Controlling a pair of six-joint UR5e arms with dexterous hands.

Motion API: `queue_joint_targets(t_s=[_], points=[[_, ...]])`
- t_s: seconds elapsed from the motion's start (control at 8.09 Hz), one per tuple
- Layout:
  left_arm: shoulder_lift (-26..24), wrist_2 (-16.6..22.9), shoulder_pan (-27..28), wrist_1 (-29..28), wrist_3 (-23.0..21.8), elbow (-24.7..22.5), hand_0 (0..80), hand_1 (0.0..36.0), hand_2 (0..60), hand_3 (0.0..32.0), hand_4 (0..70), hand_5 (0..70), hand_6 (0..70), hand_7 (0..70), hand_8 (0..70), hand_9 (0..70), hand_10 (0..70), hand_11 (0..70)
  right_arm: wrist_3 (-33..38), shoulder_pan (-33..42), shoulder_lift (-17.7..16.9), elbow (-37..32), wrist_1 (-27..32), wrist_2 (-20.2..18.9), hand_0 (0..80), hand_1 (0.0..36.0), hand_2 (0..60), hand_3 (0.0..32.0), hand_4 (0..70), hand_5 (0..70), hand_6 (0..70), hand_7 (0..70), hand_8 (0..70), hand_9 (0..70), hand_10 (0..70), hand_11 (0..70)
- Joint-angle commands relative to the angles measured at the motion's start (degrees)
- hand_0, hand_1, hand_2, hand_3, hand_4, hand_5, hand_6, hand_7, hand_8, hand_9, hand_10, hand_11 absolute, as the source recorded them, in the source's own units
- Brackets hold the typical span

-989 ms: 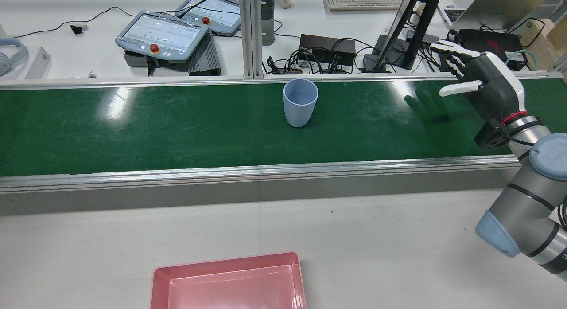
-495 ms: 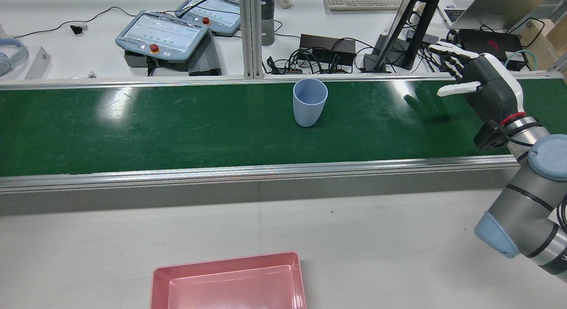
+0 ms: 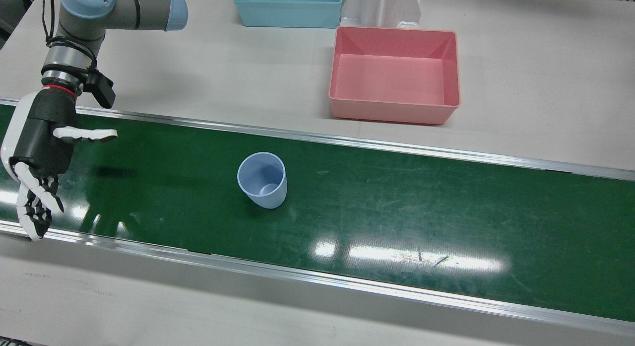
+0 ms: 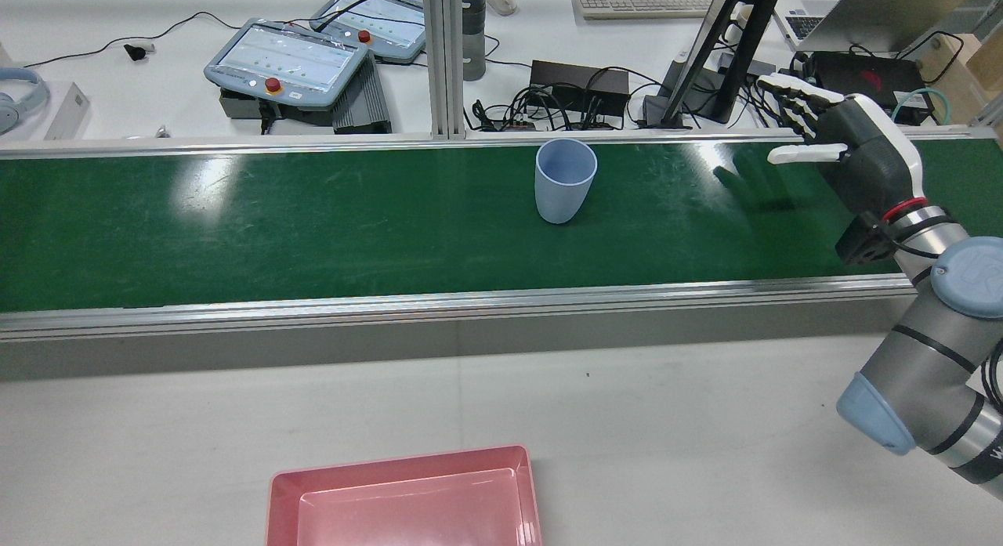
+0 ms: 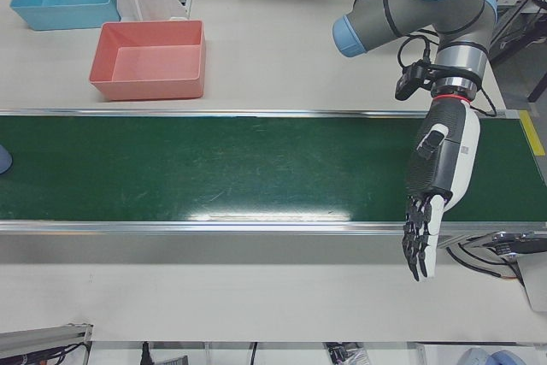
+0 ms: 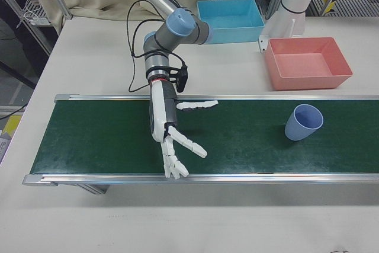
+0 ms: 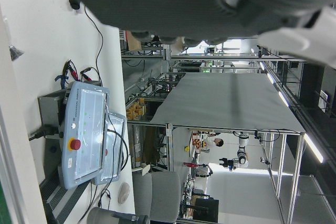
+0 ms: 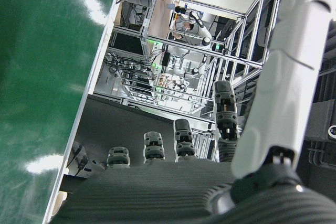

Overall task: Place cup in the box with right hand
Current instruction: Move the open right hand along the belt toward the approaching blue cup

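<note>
So the light blue cup (image 3: 262, 179) is standing upright on the green belt (image 3: 446, 207), roughly mid-belt, open end up, nothing in it that I can see. The right hand (image 3: 42, 157) hangs over the end of the belt well off to the side of the cup, not touching it, fingers (image 3: 34, 207) stretched out long and spread, thumb sticking out sideways toward the cup, so wide open and holding nothing. From behind, that same right hand (image 4: 850, 150) sits near the far rail with the cup (image 4: 564, 179) well apart from it. The pink box (image 3: 394, 80) is on the pale counter (image 3: 198, 78) just past the belt's rail, empty as far as I can tell, and there's a blue bin (image 3: 288, 6) further back beside a white pedestal (image 3: 382, 8). The left hand (image 5: 438, 181) is over the other end of the belt, fingers straight and pointing down past the near rail, also open with nothing in it. Behind the belt there's a bench with two teach pendants (image 4: 286, 60), cables and a keyboard (image 4: 642, 1).
</note>
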Motion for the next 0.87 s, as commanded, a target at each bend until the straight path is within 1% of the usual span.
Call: queue_joint_targets(t_s=[0.0,0.12,0.25,0.49,0.62,0.74], points=[[0.0,0.0,0.0,0.0,0.0,0.0,0.0,0.0,0.0,0.0,0.0,0.0,0.0,0.0,0.0,0.0,0.0,0.0,0.0,0.0,0.5,-0.1,-0.1,0.1,59.5,7.0,0.0,0.0,23.4,5.4,6.6,21.4,5.3,12.0,2.3,5.0],[0.0,0.0,0.0,0.0,0.0,0.0,0.0,0.0,0.0,0.0,0.0,0.0,0.0,0.0,0.0,0.0,0.0,0.0,-0.1,-0.1,0.5,-0.1,0.0,0.1,60.0,6.5,0.0,0.0,24.1,5.5,6.6,21.6,5.4,12.1,2.3,5.1],[0.0,0.0,0.0,0.0,0.0,0.0,0.0,0.0,0.0,0.0,0.0,0.0,0.0,0.0,0.0,0.0,0.0,0.0,0.0,-0.1,0.5,-0.1,0.0,0.1,58.9,7.9,0.0,0.0,22.1,5.4,6.6,21.4,5.3,11.8,2.3,5.1],[0.0,0.0,0.0,0.0,0.0,0.0,0.0,0.0,0.0,0.0,0.0,0.0,0.0,0.0,0.0,0.0,0.0,0.0,-0.1,-0.2,0.5,-0.1,-0.1,0.1,58.7,8.3,0.0,0.0,21.7,5.4,6.6,21.4,5.3,11.8,2.3,5.0],[0.0,0.0,0.0,0.0,0.0,0.0,0.0,0.0,0.0,0.0,0.0,0.0,0.0,0.0,0.0,0.0,0.0,0.0,-0.1,-0.5,0.8,-0.1,-0.1,0.1,59.6,7.3,0.0,0.0,23.1,5.4,6.6,21.5,5.2,11.8,2.2,5.0],[0.0,0.0,0.0,0.0,0.0,0.0,0.0,0.0,0.0,0.0,0.0,0.0,0.0,0.0,0.0,0.0,0.0,0.0,-0.2,-0.8,1.0,-0.1,-0.1,0.1,59.0,7.9,0.0,0.0,22.1,5.4,6.6,21.7,5.2,11.8,2.2,5.0]])
